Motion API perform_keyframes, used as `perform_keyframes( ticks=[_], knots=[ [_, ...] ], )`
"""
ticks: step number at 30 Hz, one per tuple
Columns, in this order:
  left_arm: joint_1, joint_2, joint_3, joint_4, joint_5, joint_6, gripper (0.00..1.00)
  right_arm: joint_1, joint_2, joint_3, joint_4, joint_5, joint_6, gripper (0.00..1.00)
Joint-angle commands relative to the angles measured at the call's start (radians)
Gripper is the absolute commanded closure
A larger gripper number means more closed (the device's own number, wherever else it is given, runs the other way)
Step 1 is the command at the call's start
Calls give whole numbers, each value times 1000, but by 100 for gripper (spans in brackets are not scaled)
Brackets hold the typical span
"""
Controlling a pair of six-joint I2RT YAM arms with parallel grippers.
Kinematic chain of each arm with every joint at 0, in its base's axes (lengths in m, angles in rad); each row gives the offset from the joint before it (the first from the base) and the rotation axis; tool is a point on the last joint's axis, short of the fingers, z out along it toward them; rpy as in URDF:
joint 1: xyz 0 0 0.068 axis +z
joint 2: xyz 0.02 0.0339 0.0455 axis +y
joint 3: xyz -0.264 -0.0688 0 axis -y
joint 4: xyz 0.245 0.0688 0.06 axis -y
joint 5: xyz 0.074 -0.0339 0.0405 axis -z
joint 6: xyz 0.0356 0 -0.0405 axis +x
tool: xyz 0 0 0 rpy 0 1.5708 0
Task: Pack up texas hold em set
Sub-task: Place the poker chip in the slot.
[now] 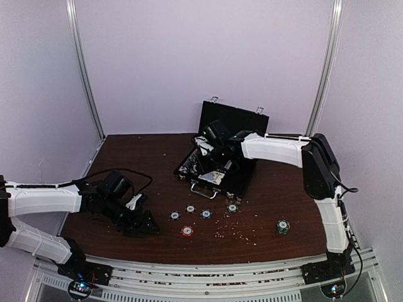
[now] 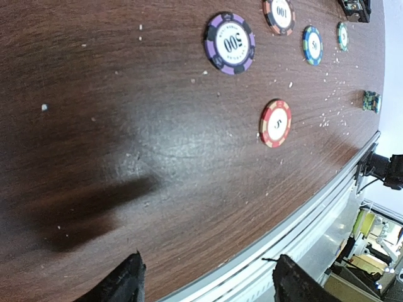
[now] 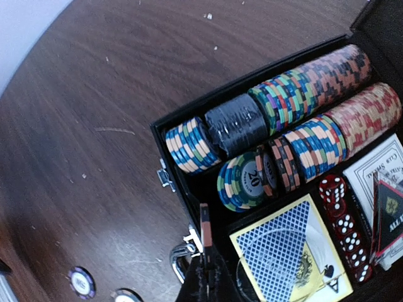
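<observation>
Packing the poker set: the open case (image 1: 234, 119) sits at centre frame, with loose chips (image 1: 206, 214) scattered below it.
Your right gripper (image 3: 205, 267) is pinched shut on what looks like an edge-on chip (image 3: 204, 229) above the case's chip rows (image 3: 296, 107). Your left gripper (image 2: 208, 280), fingers spread and empty, hovers at lower left. Release crooked and the chip may jam across the rows or roll out.

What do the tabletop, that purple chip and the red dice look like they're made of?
The tabletop looks like dark wood or wood-grain laminate, semi-glossy: streaked grain, soft reflections. The purple chip seems matte moulded plastic or clay composite, with a printed centre label. The red dice look like shiny plastic with white pips.
</observation>
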Motion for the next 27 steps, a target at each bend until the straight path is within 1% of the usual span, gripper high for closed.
perform_keyframes(
  ticks=[1,3,6,10,19,22,27],
  knots=[
    [13,25,34,-7,-15,30,28,-4,111,228,-288,50,-252,100],
    [15,37,38,-7,-15,35,28,-4,139,269,-312,80,-297,100],
    [21,57,49,-7,-16,45,28,-6,158,289,-321,139,-340,100],
    [24,93,71,-7,-15,60,28,-11,175,307,-313,184,-363,100],
    [28,148,115,-9,-7,80,28,-19,247,397,-310,182,-406,100],
    [29,158,117,-9,-9,84,28,-23,257,404,-296,183,-411,100],
    [28,168,123,-6,-15,88,28,-25,282,420,-264,236,-410,100]
  ],
)
